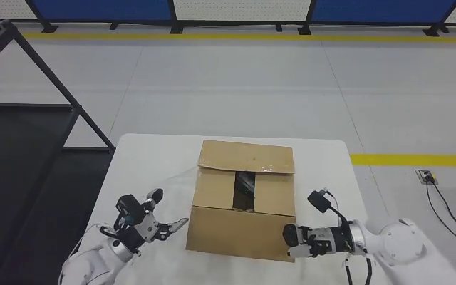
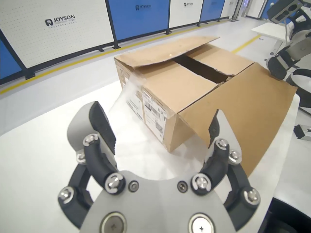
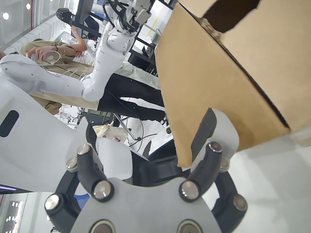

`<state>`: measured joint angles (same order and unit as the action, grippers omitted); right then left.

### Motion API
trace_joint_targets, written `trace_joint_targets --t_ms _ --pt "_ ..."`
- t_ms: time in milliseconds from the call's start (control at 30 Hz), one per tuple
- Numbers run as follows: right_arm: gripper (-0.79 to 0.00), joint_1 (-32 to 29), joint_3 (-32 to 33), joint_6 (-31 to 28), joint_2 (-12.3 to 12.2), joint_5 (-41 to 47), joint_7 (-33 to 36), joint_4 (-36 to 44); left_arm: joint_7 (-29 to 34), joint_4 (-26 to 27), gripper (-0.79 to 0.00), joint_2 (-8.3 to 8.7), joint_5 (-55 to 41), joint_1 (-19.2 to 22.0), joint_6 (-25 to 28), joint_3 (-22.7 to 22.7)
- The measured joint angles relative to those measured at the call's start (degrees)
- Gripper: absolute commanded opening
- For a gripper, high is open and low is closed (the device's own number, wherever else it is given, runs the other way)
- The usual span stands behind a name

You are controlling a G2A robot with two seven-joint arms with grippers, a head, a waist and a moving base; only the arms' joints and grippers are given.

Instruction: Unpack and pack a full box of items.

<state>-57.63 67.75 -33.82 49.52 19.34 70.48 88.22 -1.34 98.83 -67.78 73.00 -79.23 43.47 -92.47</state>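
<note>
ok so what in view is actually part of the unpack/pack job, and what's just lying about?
Job:
cardboard box
dark contents in its flap gap
left gripper, fingers open
right gripper, fingers open at the near flap

Lying about:
partition panels
floor socket
black frame

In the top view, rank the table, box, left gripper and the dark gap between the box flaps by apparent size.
1. table
2. box
3. left gripper
4. gap
</note>
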Motion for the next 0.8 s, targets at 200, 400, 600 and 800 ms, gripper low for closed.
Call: trace_joint_targets --t_ms 200,400,600,800 --pt "0.000 4.6 -3.9 -0.5 0.1 5.2 -0.5 -4.7 1.5 -2.1 0.000 0.02 4.0 1.3 -2.4 3.5" --pt "0.000 7.2 -3.1 0.2 -0.2 13.5 -0.5 -7.2 0.0 -4.1 0.000 -0.14 8.9 2.6 -7.2 6.7" --pt "0.000 14.1 -4.5 16.6 1.2 22.4 -3.2 -15.2 -2.1 -5.3 0.000 -0.06 8.4 3.0 -7.7 7.6" --pt "0.000 20.4 -9.1 22.2 3.3 20.8 -5.5 -21.8 -3.6 -5.5 0.000 0.09 7.4 2.8 -8.0 7.7"
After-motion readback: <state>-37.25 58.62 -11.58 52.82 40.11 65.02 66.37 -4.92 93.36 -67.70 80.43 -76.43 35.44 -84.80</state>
